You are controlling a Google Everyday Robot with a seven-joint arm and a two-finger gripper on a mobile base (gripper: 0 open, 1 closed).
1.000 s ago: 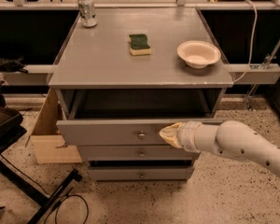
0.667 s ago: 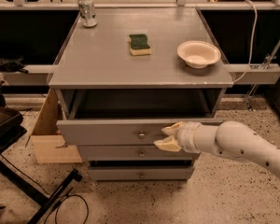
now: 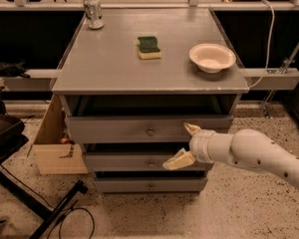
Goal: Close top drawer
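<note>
The top drawer [image 3: 114, 128] is a wide grey front panel with a small round metal knob [image 3: 150, 132] at its centre. It stands slightly out of the grey cabinet, with a dark gap above it. My gripper [image 3: 183, 144] is at the drawer's right part, just right of the knob. Its cream fingers are spread open: the upper fingertip [image 3: 191, 128] touches the drawer front, the lower fingertip [image 3: 176, 162] hangs in front of the second drawer [image 3: 119, 161]. It holds nothing. My white arm [image 3: 259, 156] comes in from the right.
On the cabinet top [image 3: 109, 68] lie a green and yellow sponge [image 3: 149, 47], a cream bowl [image 3: 212, 57] and a can [image 3: 93, 11]. A third drawer [image 3: 139, 184] is lowest. A cardboard box [image 3: 52, 143] stands left of the cabinet, with black stand legs [image 3: 35, 203] and a cable at the left floor.
The top drawer has slid inward and sticks out less. My gripper has stayed nearly in place and its fingers have spread wider apart.
</note>
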